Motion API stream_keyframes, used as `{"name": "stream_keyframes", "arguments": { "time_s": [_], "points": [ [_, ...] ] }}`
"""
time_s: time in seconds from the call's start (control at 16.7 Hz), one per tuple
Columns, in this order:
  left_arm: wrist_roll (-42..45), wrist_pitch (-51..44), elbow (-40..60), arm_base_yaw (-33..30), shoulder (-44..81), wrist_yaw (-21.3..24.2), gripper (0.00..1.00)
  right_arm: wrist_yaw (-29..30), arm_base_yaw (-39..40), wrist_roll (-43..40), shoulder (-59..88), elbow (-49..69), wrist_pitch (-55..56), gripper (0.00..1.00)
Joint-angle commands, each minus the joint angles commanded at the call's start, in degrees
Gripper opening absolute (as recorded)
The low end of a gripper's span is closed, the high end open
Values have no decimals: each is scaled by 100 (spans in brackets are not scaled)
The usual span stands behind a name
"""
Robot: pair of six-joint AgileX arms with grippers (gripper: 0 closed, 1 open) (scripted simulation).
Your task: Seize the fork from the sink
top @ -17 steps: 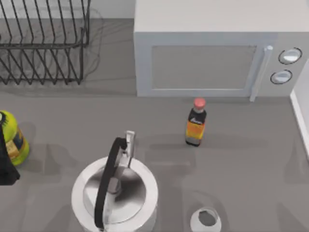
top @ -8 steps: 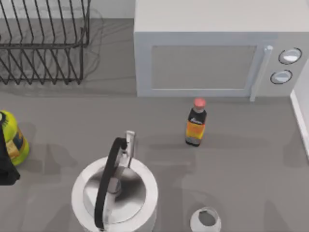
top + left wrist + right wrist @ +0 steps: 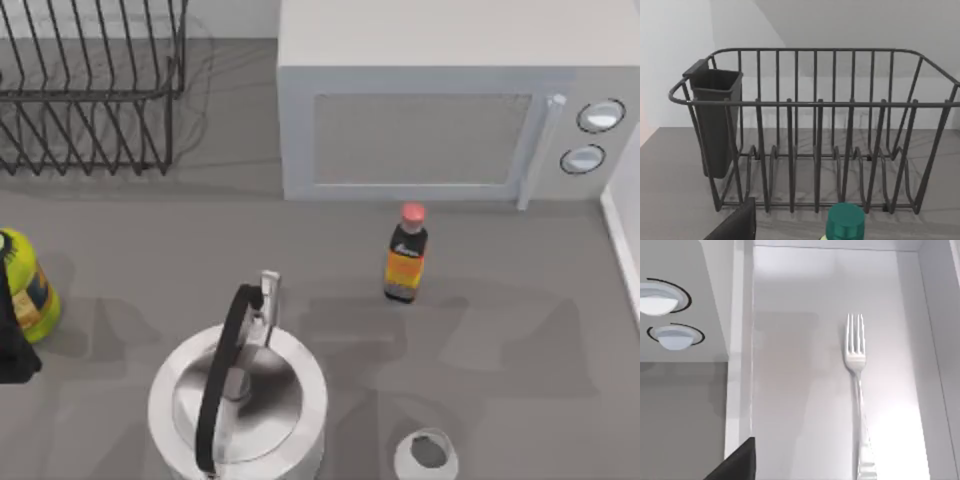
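Note:
The fork (image 3: pixel 855 347) is slim, shiny silver metal and lies flat on the pale floor of the sink (image 3: pixel 800 405), its tines toward the sink's far wall. In the right wrist view a dark part of my right gripper (image 3: pixel 737 464) juts in above the sink's near rim, apart from the fork. The sink's white edge (image 3: pixel 622 245) runs along the right side of the top view. My left arm (image 3: pixel 12 340) rests at the left edge beside a yellow bottle (image 3: pixel 28 285).
A white microwave (image 3: pixel 440 110) stands at the back, with a wire dish rack (image 3: pixel 90 90) to its left. A sauce bottle (image 3: pixel 405 255) stands mid-table. A steel kettle (image 3: pixel 238 400) with a black handle and a small white cup (image 3: pixel 426 455) sit near the front.
The shadow on the counter to the right of the sauce bottle has widened and spread. No object on the counter has moved.

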Motion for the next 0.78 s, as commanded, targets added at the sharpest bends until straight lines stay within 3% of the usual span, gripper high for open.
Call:
{"name": "stream_keyframes", "arguments": {
  "time_s": [0.42,0.78],
  "points": [
    [0,0,0,0,0,0,100,10,-477,-440,4365,3790,-2186,100],
    [0,0,0,0,0,0,100,15,-727,-669,6569,5736,-3329,100]
  ]
}}
